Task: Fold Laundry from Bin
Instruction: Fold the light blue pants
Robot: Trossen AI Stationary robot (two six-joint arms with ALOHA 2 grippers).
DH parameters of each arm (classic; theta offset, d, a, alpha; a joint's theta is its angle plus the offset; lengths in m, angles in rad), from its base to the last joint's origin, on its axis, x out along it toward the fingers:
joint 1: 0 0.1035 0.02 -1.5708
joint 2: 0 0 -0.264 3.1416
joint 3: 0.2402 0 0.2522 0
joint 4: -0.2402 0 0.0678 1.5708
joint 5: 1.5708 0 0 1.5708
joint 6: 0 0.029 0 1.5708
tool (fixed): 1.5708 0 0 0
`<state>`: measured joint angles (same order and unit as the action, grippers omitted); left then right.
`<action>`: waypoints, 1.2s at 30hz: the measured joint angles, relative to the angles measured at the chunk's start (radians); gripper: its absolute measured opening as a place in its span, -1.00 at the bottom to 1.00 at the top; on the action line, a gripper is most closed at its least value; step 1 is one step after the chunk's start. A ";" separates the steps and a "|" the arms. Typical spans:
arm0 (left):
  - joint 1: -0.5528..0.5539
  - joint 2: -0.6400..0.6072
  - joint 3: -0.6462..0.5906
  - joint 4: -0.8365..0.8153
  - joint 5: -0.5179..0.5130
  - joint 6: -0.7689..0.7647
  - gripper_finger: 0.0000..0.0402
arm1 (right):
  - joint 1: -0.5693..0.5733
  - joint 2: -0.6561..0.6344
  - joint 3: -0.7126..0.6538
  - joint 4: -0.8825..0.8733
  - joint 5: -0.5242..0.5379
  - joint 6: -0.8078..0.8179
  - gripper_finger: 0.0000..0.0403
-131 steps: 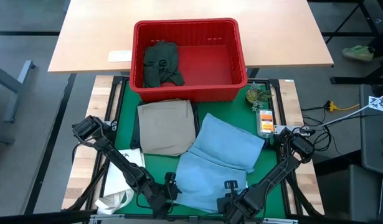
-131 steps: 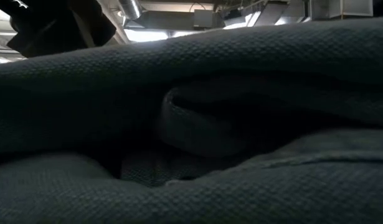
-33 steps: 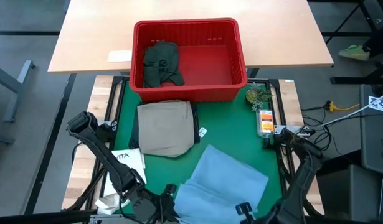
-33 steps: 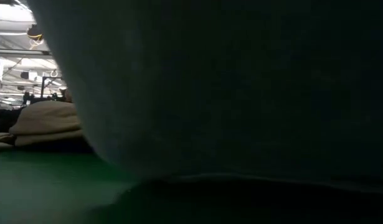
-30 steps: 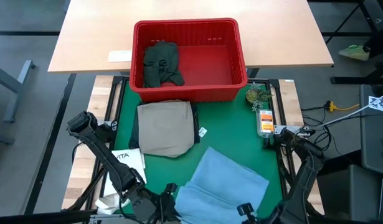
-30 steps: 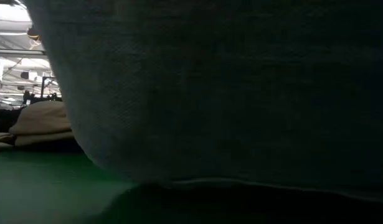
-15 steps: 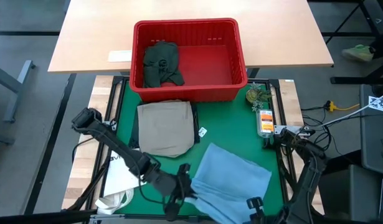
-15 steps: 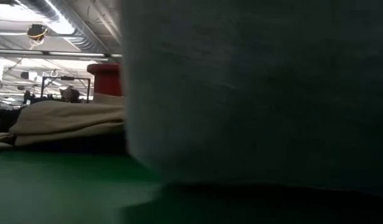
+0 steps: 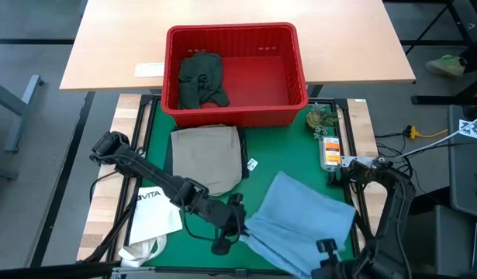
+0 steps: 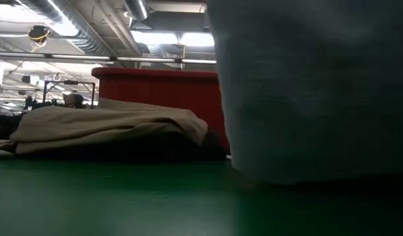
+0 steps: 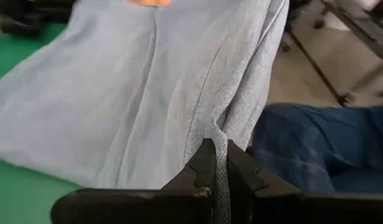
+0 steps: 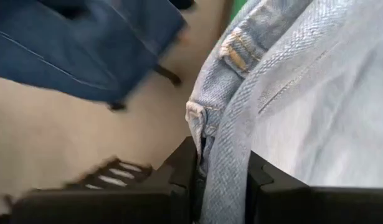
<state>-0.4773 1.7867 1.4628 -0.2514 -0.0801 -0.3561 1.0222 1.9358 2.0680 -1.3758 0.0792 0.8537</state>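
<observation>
We see our left gripper [image 11: 220, 163] pinching a fold of the light blue jeans [image 11: 135, 87]. They spread over the green mat [image 11: 17, 193]. Dark blue cloth [image 11: 322, 146] is visible past the table's front edge.

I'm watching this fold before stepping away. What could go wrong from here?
Both tools pinch only thin edges of the light blue jeans: the left tool a fold, the right tool the waistband. Either edge might slip out. The jeans hang near the table's front edge and could slide off. Swinging them could also disturb the folded tan trousers.
</observation>
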 joint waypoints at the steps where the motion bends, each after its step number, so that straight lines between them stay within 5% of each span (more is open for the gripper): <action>1: -0.006 0.000 0.000 -0.003 0.016 0.000 -0.97 | 0.000 0.000 0.000 0.037 -0.001 -0.010 -0.69; 13: -0.092 0.000 0.049 -0.016 0.144 0.035 -0.97 | 0.016 0.045 -0.003 0.229 -0.015 -0.136 -0.69; 21: -0.036 0.000 0.081 -0.011 0.152 0.044 -0.98 | 0.109 0.045 -0.002 0.174 0.165 -0.171 -0.69; 36: 0.132 0.036 0.083 -0.011 0.184 0.018 -0.98 | 0.236 0.045 -0.013 -0.076 0.347 0.181 -0.69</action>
<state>-0.3457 1.8230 1.5455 -0.2622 0.1043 -0.3378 1.2579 1.9812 2.0555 -1.4522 0.4266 1.0343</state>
